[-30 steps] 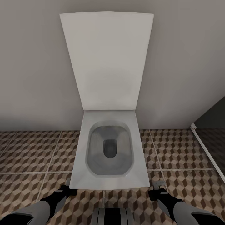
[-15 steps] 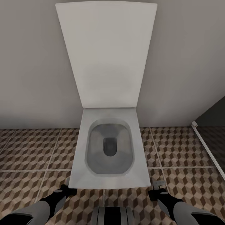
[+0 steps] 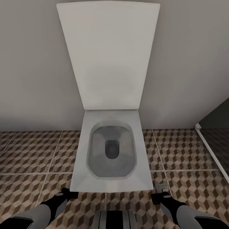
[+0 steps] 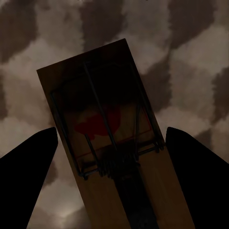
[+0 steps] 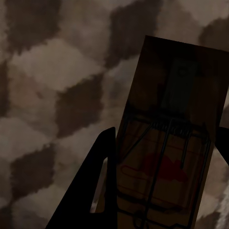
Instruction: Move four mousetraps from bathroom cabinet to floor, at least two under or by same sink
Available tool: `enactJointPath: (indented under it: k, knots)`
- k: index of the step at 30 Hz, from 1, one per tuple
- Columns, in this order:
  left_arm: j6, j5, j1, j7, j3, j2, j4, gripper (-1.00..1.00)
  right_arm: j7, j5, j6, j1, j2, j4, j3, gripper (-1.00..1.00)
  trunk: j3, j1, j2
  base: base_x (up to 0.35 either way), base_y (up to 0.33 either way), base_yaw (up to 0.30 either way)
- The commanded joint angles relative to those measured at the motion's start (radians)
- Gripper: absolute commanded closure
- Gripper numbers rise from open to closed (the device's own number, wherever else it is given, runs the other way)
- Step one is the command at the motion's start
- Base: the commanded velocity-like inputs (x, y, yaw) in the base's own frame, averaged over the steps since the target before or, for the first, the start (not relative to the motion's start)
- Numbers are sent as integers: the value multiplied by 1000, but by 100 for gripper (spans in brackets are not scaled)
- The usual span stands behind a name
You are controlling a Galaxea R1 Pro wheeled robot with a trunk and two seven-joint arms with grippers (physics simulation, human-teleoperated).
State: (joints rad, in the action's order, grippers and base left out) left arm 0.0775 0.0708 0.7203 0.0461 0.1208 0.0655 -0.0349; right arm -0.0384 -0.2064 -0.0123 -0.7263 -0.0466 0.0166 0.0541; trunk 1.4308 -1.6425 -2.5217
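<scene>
My left gripper (image 3: pixel 69 191) hangs low over the bathroom floor (image 3: pixel 28 152), just in front of the toilet's left corner. It is shut on a mousetrap (image 4: pixel 105 129), a brown wooden board with dark wire and a red patch, held between the two dark fingers (image 4: pixel 28 176). My right gripper (image 3: pixel 160 194) hangs off the toilet's right front corner, shut on a second mousetrap (image 5: pixel 171 157), whose end sticks out ahead of it (image 3: pixel 162 187). The cabinet and the bathroom sink are out of view.
A white toilet (image 3: pixel 111 183) with its lid (image 3: pixel 108 54) raised stands straight ahead against the grey wall. A dark panel with a pale frame (image 3: pixel 210 146) runs along the right side. Cube-patterned tiles stretch to both sides of the toilet.
The head view drew slightly closer to the toilet between one second and half a second ago, then held still. Both grippers keep their places in the view, and their holds look unchanged.
</scene>
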Motion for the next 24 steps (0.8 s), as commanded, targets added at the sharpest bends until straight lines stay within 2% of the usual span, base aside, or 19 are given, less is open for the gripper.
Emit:
enactJointPath:
  k: [1,24]
  knots:
    - [4,7,1,3,8,0,1,100,-2,-8,-1,-1,0,2,6,100,1,0,0,0,0,0]
    - [6,7,1,-9,7,2,0,100,-2,-7,-7,-1,0,0,6,100,1,0,0,0,0,0]
